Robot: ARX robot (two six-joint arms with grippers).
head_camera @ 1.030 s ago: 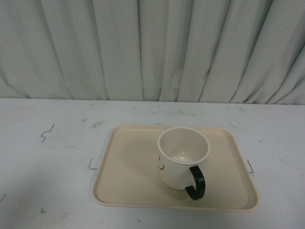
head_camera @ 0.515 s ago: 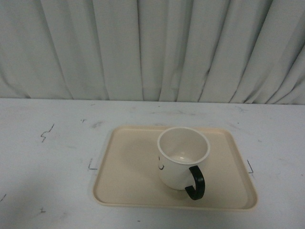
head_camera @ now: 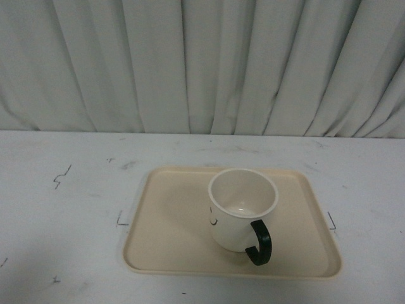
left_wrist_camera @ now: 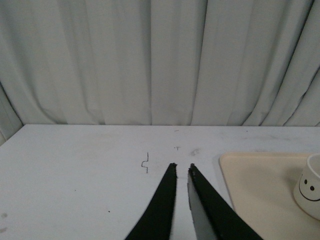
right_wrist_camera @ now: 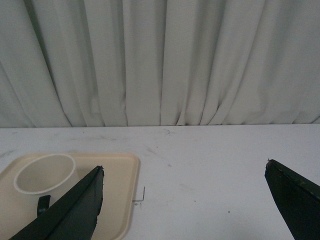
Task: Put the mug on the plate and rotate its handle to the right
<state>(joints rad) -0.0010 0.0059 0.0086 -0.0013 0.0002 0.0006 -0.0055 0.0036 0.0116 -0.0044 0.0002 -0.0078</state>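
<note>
No readable text; the mug [left_wrist_camera: 307, 202] bears only a smiley face [left_wrist_camera: 308, 192].

The cream-white mug [head_camera: 237, 215] stands upright on the beige, low-rimmed rectangular plate [head_camera: 171, 221] in the lower centre of the front view, a little right of the plate's middle. Its glossy black loop handle [head_camera: 259, 242] points toward the lower right of the frame, near the plate's front rim. A black smiley face shows on the mug's left side.
</note>
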